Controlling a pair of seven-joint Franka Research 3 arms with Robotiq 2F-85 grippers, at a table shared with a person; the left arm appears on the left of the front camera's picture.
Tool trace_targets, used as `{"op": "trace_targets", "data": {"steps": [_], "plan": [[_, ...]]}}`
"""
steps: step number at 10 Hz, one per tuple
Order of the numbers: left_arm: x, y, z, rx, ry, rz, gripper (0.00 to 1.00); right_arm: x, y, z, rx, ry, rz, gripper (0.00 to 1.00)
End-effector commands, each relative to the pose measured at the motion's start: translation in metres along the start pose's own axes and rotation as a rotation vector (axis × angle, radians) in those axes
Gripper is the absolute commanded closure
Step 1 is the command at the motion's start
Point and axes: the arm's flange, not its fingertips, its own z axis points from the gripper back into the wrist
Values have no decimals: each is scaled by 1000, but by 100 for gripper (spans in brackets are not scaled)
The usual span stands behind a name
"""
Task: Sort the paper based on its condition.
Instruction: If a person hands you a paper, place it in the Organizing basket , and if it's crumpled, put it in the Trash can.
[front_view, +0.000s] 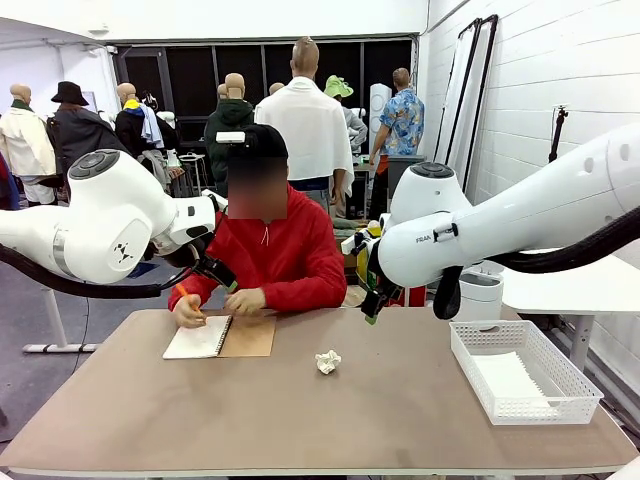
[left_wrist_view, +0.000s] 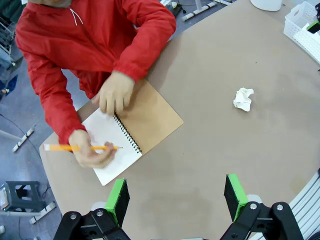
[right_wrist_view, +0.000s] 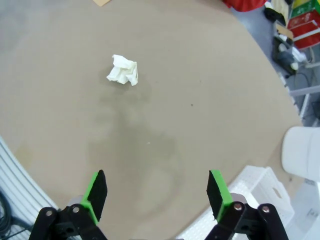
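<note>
1 crumpled paper (front_view: 328, 361), 1 smooth sheet (front_view: 510, 380), 1 notebook (front_view: 220, 337), 1 pencil (left_wrist_view: 80, 148), 1 tray (front_view: 545, 410).

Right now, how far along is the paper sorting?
Done: what looks like a flat sheet already lies in the white mesh tray. In hand: nothing; the left gripper and right gripper both hang open above the table, while the person writes in the notebook with a pencil. Left: the crumpled paper sits loose mid-table, untouched, not yet sorted.
</note>
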Motion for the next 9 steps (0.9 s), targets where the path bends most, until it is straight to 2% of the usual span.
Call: {"op": "trace_targets", "data": {"steps": [1,5,8,9], "plan": [[-1,1,0,-4,1,3,0,22,6,-28,47,13,33,0],[-1,1,0,-4,1,3,0,48,20,-79,117,79,126,0],[-1,1,0,-4,1,3,0,48,23,-82,79,94,116,0],[-1,1,0,-4,1,3,0,48,27,-90,120,84,104,0]]}}
